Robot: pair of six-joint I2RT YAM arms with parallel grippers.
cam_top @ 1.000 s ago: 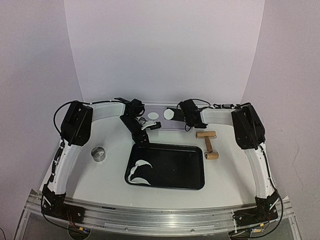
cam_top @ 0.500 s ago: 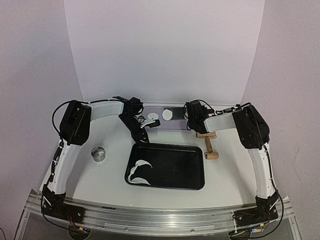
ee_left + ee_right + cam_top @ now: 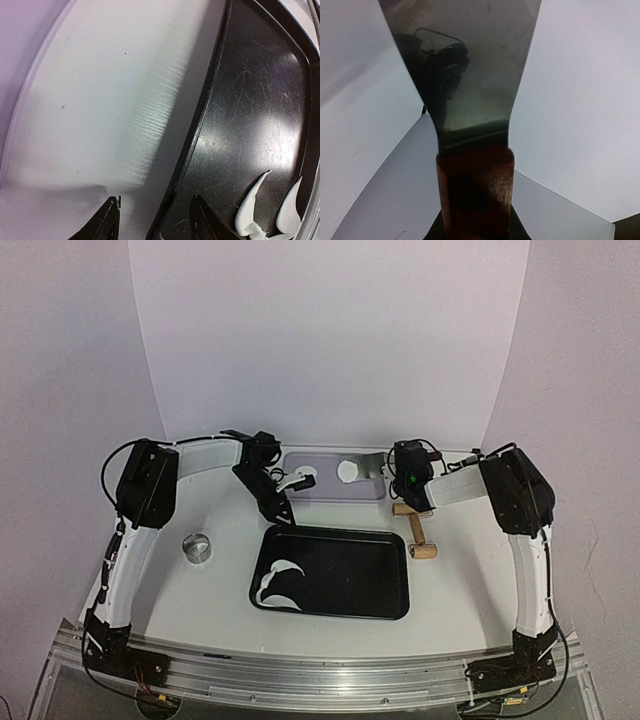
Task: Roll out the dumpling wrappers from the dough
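Observation:
Two dumpling wrappers are at the back: one round white disc (image 3: 348, 471) on the tip of my scraper's blade, one (image 3: 304, 478) on a lavender mat, partly behind my left arm. Curved white dough scraps (image 3: 277, 583) lie in the left end of a black tray (image 3: 380, 575); they also show in the left wrist view (image 3: 265, 205). My left gripper (image 3: 278, 506) is open and empty, its jaws either side of the tray's far left rim (image 3: 200, 120). My right gripper (image 3: 408, 478) is shut on the wooden handle (image 3: 475, 192) of a metal scraper (image 3: 465, 65), whose blade (image 3: 373, 467) is raised beside the mat's right end.
A wooden rolling pin (image 3: 415, 525) lies right of the tray, just under my right wrist. A round metal cutter ring (image 3: 198, 547) stands on the white table left of the tray. A curved white backdrop closes off the back.
My right gripper has drawn back to the right with the scraper, uncovering the mat's right part. My left gripper has barely moved and stays by the tray corner.

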